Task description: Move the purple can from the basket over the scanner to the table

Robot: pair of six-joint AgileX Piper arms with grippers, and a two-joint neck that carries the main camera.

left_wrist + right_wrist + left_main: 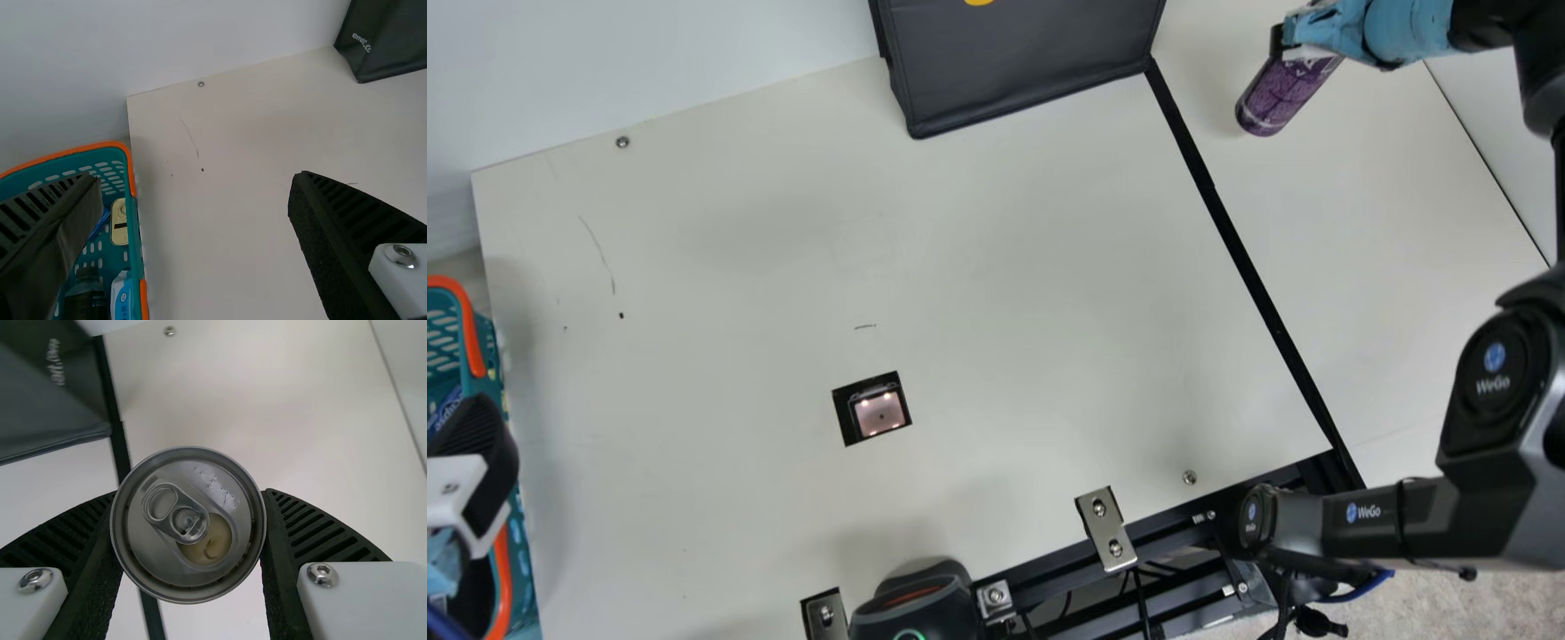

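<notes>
Purple can (1286,93): upper right of the frame; we cannot surely say if it touches the table (1360,222).
Right gripper (1305,46): pinching this can, as we see.
Left gripper (471,453): spread apart, at the left edge, near the basket (470,333).

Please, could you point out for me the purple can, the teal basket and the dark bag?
Purple can (1285,93): main view, on its printed side.
Teal basket (135,247): left wrist view, on its side wall.
Dark bag (1032,67): main view, on its broad panel.
</notes>
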